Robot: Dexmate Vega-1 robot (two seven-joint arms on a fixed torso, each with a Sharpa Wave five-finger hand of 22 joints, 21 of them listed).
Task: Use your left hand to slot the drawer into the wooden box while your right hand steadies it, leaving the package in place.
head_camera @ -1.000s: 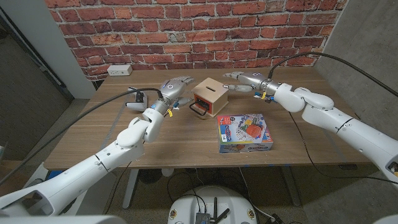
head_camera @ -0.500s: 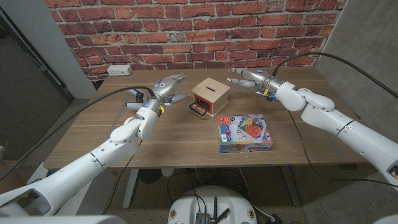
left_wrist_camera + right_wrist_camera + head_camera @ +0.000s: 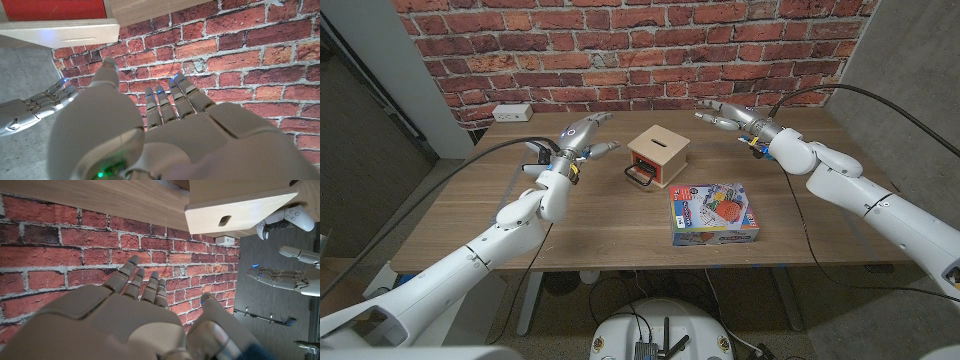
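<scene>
A small wooden box [image 3: 657, 158] sits mid-table, turned at an angle, its red drawer [image 3: 644, 166] with a dark handle pushed in and facing the near-left; a colourful package [image 3: 714, 213] lies flat just nearer, its printing too small to read. Since a second ago, both hands have drawn away from the box. The left hand [image 3: 584, 134] and right hand [image 3: 728, 118] hover on either side, fingers spread, holding nothing.
</scene>
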